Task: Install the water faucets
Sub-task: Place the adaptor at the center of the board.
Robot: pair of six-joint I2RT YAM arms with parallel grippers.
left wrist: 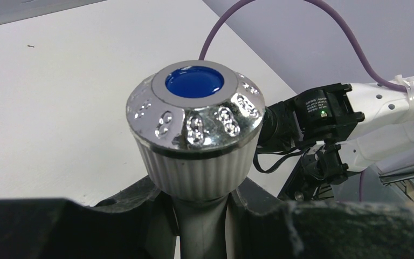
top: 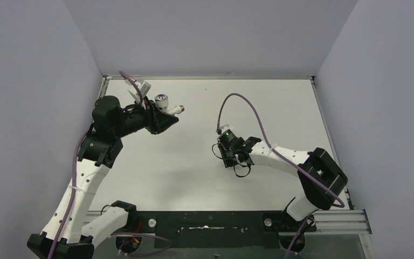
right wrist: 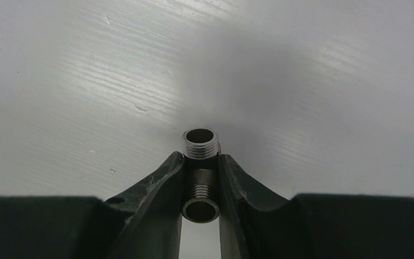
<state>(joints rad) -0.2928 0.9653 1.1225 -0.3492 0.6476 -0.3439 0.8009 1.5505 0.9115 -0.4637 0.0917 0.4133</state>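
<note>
My left gripper (left wrist: 202, 197) is shut on the pale neck of a water faucet (left wrist: 195, 127), whose ribbed white knob has a chrome cap with a blue dot. From above, that faucet (top: 163, 100) sits raised over the table's far left, in the left gripper (top: 168, 114), and a short threaded end (top: 180, 109) points right. My right gripper (right wrist: 200, 164) is shut on a small grey metal threaded fitting (right wrist: 200, 144), a short tube with both open ends showing, just above the table. Seen from the top, the right gripper (top: 230, 158) points down at mid-table and hides the fitting.
The white table (top: 205, 172) has grey walls on three sides. A purple cable (top: 248, 108) arcs above the right wrist. The right arm (left wrist: 356, 113) shows behind the knob in the left wrist view. A black strip and aluminium rail (top: 339, 218) run along the near edge.
</note>
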